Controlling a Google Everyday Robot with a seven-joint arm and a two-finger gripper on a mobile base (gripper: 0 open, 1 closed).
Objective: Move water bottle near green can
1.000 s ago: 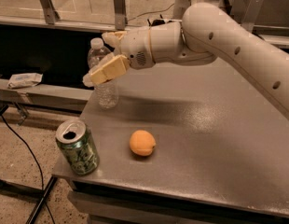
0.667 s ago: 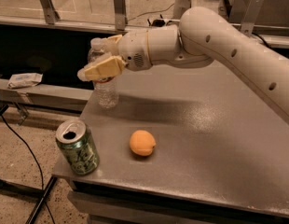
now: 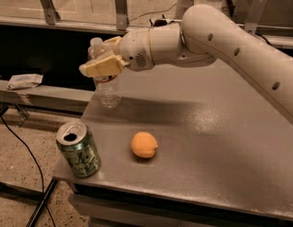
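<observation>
- Change noted: against the views of a second ago, the gripper has been shifted a little further across the top of the water bottle. Hardly any further travel is recorded in the last fraction of a second.
- Gripper position: it is held at the bottle's shoulder and cap, up and behind the green can. The bottle's upper part is covered by it.
- Gripper state: it cannot be told whether the gripper is closed on the bottle or merely set about it, as the contact is hidden.
- Bottle position: the bottle is unmoved from the earlier views. It is standing upright on the bench, behind the green can and clearly apart from it, near the bench's far left edge.
- Can position: the can is unmoved and upright at the near left corner of the bench, with its tab opening uppermost.
- Meaning for the task: the approach is judged complete or nearly so. The grasp is unconfirmed and the transfer toward the can is not yet done.
- Count, task items: one water bottle; one green can.
- Count, other items: one orange fruit, lying just to the right of the can and apart from it; one crumpled white wrapper, off the bench, behind and to the left of the can.
- Count, equipment: one arm; one gripper; one bench.
</observation>
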